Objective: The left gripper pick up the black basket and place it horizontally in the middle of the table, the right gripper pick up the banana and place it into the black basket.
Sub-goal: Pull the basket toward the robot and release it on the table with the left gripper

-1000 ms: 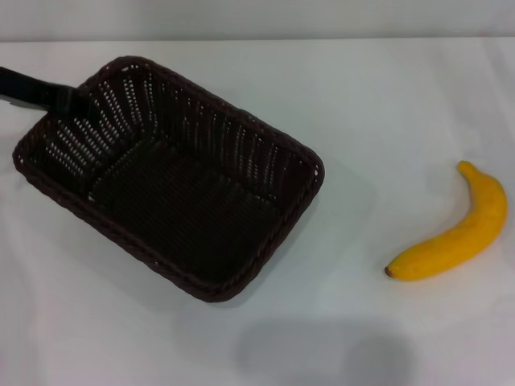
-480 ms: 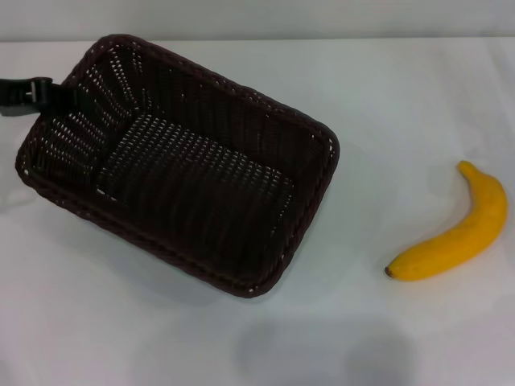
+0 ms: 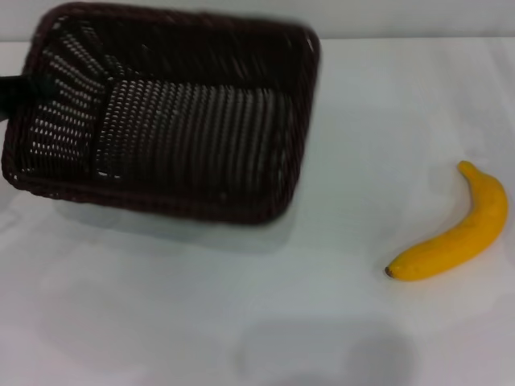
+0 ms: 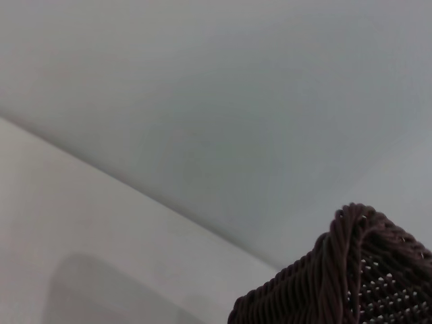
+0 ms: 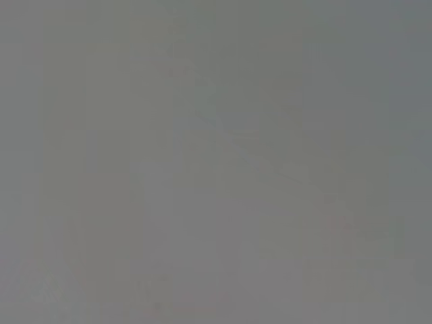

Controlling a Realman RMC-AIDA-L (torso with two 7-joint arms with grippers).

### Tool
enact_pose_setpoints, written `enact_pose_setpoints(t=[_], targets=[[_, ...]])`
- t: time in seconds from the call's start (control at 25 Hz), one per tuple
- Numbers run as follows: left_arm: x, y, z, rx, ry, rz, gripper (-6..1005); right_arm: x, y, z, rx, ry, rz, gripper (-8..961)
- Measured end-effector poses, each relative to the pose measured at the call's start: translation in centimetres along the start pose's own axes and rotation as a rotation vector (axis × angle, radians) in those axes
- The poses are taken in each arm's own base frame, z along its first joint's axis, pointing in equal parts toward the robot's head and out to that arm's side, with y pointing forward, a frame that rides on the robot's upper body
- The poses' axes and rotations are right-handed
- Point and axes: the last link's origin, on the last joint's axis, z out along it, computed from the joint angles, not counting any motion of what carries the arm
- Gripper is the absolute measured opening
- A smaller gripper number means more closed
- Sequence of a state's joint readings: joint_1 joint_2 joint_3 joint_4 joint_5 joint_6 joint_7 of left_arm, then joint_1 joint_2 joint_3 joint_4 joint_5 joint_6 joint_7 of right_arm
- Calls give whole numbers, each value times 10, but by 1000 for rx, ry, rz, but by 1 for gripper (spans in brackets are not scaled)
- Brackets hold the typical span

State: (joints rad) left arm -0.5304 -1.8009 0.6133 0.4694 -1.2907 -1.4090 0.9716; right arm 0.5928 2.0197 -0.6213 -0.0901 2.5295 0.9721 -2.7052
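The black basket (image 3: 169,121) is held above the table (image 3: 241,314) at the far left, its long side running left to right and its inside tipped toward me. My left gripper (image 3: 20,90) reaches in from the left edge and is shut on the basket's left rim. A corner of the braided rim shows in the left wrist view (image 4: 351,277). The yellow banana (image 3: 455,229) lies on the table at the right, well apart from the basket. My right gripper is out of view; the right wrist view shows only plain grey.
The table's far edge meets a grey wall behind the basket. A faint grey shadow (image 3: 322,350) lies on the table near the front edge.
The basket has risen off the table, turned from a diagonal to a left-to-right lie, and shifted toward the far left. The banana has not moved.
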Motion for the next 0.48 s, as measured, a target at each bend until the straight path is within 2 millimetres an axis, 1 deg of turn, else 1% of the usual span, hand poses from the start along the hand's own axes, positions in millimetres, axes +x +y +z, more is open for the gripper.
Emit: enact_pose_setpoints(t=[0.12, 0.2, 0.32, 0.48], targets=[[-10, -11, -5, 12, 59, -78, 192, -1, -1, 0, 0, -1, -3, 870], [-17, -18, -4, 26, 111, -129, 192, -1, -1, 0, 1, -2, -6, 870], [-24, -27, 0, 63, 189, -192, 192, -3, -3, 1, 4, -8, -14, 870], [-31, -33, 12, 104, 202, -233, 191, -7, -2, 7, 4, -11, -24, 870]])
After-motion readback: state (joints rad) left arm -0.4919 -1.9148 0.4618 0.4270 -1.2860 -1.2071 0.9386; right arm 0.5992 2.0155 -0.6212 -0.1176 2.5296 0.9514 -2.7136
